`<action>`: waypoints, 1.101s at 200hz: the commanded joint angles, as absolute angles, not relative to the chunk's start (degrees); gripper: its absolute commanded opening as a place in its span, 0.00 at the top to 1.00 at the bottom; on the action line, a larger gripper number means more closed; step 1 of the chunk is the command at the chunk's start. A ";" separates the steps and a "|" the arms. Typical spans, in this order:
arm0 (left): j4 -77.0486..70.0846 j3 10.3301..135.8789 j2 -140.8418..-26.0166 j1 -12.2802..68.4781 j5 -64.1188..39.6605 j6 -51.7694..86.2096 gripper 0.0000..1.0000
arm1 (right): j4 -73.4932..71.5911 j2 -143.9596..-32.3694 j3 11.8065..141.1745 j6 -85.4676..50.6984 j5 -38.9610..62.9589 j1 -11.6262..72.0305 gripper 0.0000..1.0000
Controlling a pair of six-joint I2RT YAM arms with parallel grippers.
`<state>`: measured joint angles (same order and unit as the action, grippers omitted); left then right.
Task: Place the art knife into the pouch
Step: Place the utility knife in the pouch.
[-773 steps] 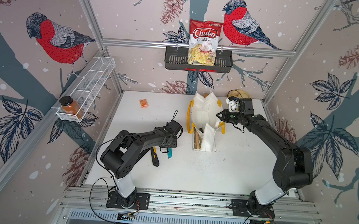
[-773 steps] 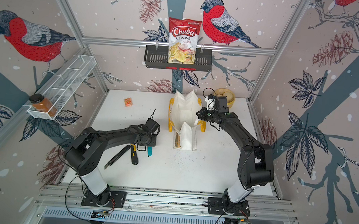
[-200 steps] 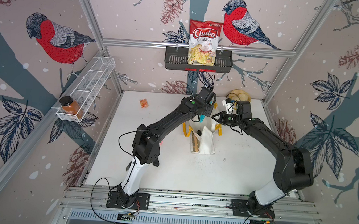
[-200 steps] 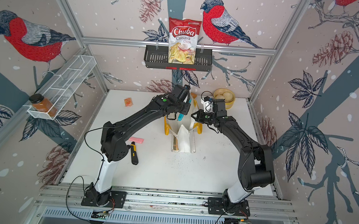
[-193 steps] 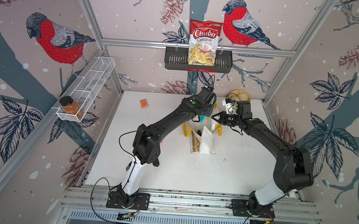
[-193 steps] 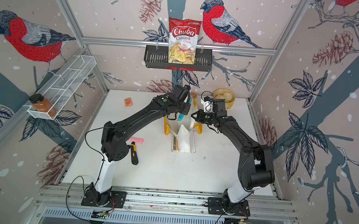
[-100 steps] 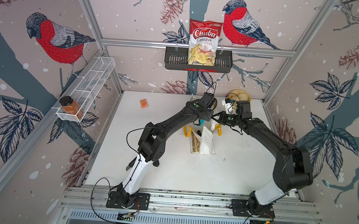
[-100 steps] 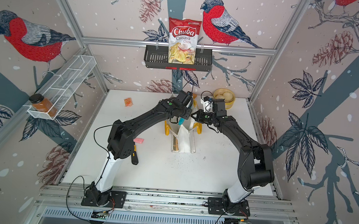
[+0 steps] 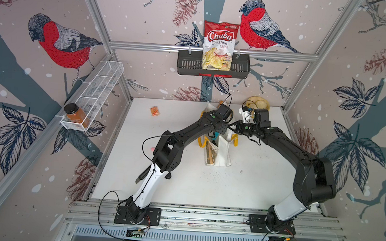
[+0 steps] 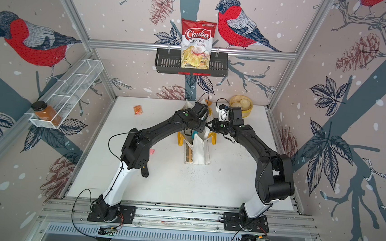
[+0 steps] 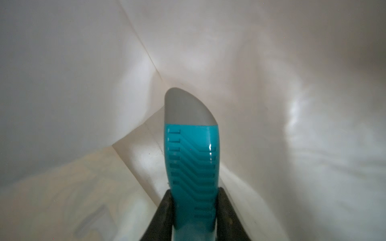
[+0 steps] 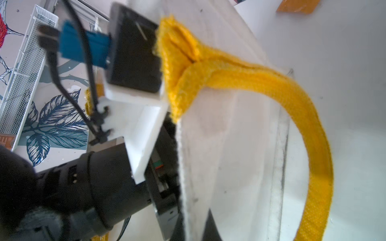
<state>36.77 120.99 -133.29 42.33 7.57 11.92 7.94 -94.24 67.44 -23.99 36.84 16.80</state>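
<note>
Art knife (image 11: 192, 158) is gripped by left tool (image 11: 193, 210) inside pouch (image 9: 225, 151), whose white rim is pinched by closed right tool (image 9: 232, 128)

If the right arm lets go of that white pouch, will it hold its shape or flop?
Probably flop: the pouch is thin creased fabric, its rim pinched by the right end effector. It looks light, so the teal knife pushing inside may shift it.

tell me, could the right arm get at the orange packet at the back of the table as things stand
Probably not: the right gripper is shut on the pouch rim, and the left arm lies between it and the orange packet.
</note>
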 commanded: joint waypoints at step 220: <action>35.98 115.71 -136.84 42.28 1.93 15.81 0.74 | 9.35 -91.78 67.69 -23.03 33.53 15.50 1.00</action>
